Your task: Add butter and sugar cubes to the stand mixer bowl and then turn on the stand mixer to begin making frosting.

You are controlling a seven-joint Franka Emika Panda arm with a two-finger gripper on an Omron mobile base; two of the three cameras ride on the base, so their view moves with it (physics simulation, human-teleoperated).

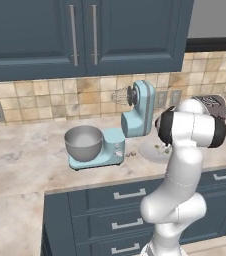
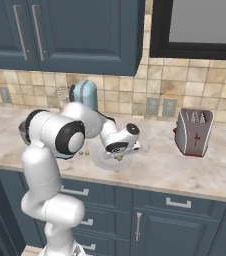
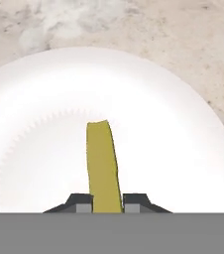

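Tool (image 3: 107,203) over the white plate (image 3: 183,149), its two dark fingertips (image 3: 79,202) pressed against either side of the butter (image 3: 103,163), an olive-yellow stick clenched at its near end and reaching out across the plate. The plate rests on the beige marbled desk (image 1: 20,155), just right of the light-blue stand mixer (image 1: 135,117), whose head is tilted up above the grey stand mixer bowl (image 1: 83,142). Sugar cubes (image 1: 130,154) lie between mixer base and plate. A silver toaster (image 2: 194,131) stands farther right; tiled backsplash and dark blue cabinets (image 1: 85,35) behind.
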